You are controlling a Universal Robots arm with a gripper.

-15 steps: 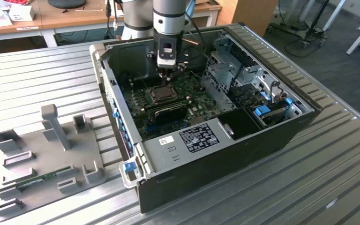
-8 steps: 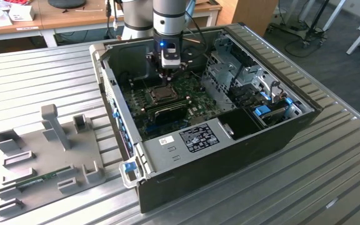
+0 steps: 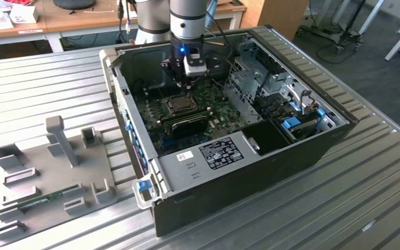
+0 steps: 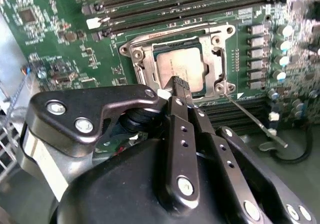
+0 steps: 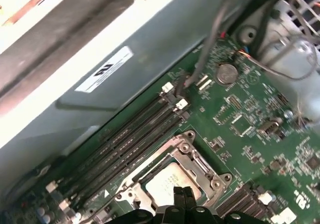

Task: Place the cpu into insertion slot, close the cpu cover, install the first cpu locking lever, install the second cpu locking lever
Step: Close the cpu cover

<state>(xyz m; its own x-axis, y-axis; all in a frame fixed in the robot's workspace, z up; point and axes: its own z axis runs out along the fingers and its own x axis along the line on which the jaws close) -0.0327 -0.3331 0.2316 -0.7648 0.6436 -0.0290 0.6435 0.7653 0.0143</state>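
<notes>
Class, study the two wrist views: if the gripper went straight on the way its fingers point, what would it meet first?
Probably the cpu, near its edge beside the cpu cover frame. The gripper hangs right over that border, so depth leaves it unsure which comes first.

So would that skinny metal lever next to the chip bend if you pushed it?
Probably a little, then spring back: the lever looks like a thin metal rod, seemingly held at one end by the cpu cover. It's smooth and shiny, so the gripper might slip off it. Likely very light.
</notes>
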